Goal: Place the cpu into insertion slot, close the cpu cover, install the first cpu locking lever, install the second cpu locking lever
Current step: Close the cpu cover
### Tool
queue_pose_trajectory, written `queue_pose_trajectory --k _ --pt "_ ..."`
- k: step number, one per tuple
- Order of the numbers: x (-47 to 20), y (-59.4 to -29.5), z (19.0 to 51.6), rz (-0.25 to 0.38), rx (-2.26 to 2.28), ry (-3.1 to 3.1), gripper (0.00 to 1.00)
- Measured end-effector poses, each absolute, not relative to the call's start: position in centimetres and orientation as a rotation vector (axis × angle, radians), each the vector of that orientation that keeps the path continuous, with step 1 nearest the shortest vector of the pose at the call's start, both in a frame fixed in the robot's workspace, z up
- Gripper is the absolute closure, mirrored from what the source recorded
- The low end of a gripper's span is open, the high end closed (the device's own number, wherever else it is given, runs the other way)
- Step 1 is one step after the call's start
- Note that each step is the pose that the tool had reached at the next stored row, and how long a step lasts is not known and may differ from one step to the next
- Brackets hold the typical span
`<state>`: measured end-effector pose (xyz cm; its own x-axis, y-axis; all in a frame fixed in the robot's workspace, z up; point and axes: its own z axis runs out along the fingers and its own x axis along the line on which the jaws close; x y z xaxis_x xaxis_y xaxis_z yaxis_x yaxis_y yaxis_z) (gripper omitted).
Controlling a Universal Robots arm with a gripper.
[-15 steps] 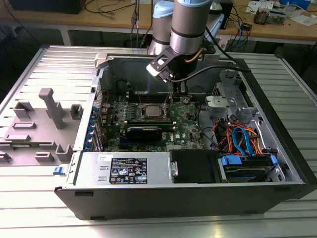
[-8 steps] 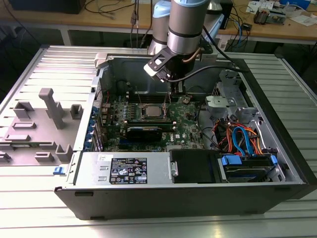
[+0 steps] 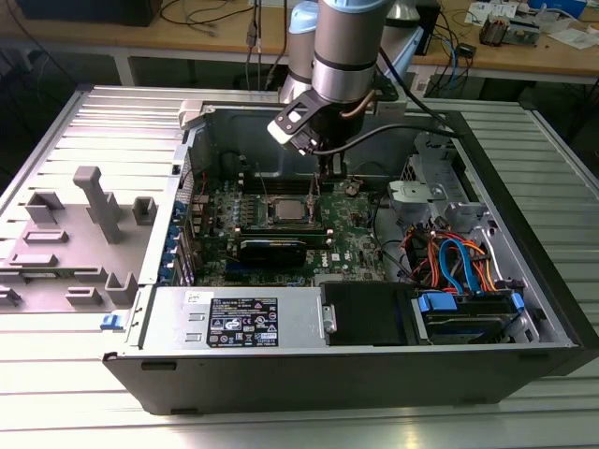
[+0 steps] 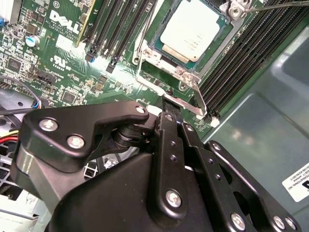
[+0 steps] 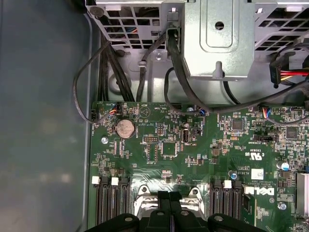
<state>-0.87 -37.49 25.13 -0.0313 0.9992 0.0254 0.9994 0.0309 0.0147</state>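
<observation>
Sitting on ribbed metal surface (image 3: 281, 426): open computer case (image 3: 356, 374). Arm (image 3: 348, 47) reaches down into it, over green motherboard (image 5: 193, 150). Pincer (image 5: 169, 194) low at edge of insertion slot (image 4: 156, 47), fingers (image 4: 166, 125) clenched, no gap visible in first wrist view; can't tell if anything thin is pinched between. cpu cover (image 4: 145, 57) stands raised at edge of slot. cpu (image 4: 189, 30) seated in slot, silver top showing uncovered.

Exterior view high, angled down into the open case (image 3: 328, 383), both wrist views close over its motherboard (image 5: 193, 154) (shared ground)
</observation>
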Motion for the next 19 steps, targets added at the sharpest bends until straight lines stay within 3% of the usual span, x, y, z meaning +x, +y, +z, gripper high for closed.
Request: queue_pose_trajectory --k 19 --pt "-1.54 -37.49 25.12 -0.044 -2.181 -2.25 0.89"
